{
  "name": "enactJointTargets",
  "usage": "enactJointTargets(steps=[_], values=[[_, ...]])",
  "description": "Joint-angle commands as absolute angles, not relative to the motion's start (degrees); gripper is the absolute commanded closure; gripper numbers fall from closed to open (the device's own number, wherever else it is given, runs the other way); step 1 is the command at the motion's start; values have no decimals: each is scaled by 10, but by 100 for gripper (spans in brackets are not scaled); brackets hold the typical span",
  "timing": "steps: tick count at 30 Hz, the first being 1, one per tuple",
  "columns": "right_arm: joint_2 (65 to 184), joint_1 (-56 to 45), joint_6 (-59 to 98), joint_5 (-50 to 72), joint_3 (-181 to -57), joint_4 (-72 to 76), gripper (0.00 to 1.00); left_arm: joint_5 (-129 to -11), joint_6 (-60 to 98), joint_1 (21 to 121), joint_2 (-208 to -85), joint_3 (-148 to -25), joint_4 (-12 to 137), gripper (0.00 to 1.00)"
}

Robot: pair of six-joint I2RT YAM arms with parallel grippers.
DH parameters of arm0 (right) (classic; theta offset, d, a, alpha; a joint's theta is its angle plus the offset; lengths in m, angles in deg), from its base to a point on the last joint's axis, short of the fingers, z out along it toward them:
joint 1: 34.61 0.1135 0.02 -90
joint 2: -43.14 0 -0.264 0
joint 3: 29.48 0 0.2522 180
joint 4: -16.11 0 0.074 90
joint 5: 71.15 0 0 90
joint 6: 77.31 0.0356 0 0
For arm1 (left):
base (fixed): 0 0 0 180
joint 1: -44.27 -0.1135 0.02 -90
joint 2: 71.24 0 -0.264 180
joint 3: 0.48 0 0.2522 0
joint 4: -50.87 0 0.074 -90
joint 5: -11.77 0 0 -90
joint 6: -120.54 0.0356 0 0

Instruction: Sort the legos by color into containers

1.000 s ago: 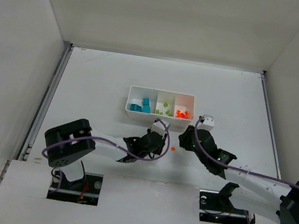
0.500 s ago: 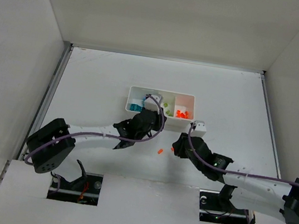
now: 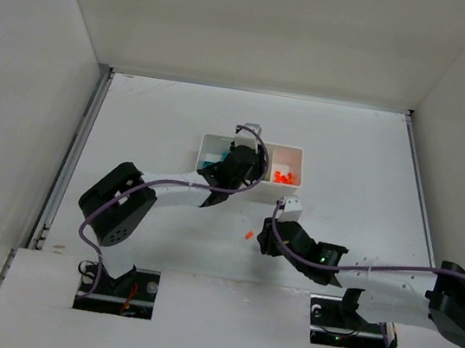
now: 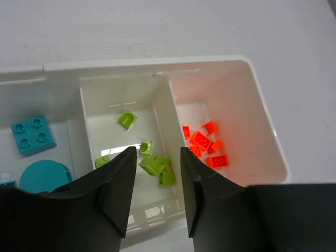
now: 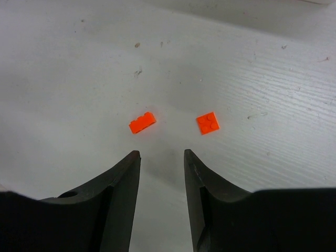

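The white tray holds the legos by colour: teal ones in its left container, lime green ones in the middle, orange ones on the right. My left gripper hangs open over the middle container with nothing between its fingers; from above it covers that container. Two orange legos lie on the table just beyond my open right gripper. In the top view only one orange lego shows, just left of the right gripper.
The tray's thin divider runs right below the left gripper's right finger. White walls close the table in at the left, right and back. The two arm bases sit at the near edge.
The left arm has swung from the table in front of the tray to over its middle container, and its jaws have parted. The right gripper has slid left and nearer, toward the loose orange legos.
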State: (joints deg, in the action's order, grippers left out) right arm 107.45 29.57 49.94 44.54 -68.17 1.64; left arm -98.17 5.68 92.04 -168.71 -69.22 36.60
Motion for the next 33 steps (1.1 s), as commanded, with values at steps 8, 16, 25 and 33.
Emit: enactJointTargets(steps=[8, 16, 25, 33], values=[[1155, 300, 439, 412, -736, 87, 51, -982, 54, 890, -1641, -703, 359, 31], [1251, 300, 404, 402, -788, 86, 50, -984, 40, 888, -1552, -637, 362, 9], [1279, 300, 409, 411, -797, 74, 51, -989, 28, 862, -1437, -548, 381, 0], [1299, 300, 408, 420, -802, 65, 58, -1018, 5, 854, -1370, -471, 390, 0]])
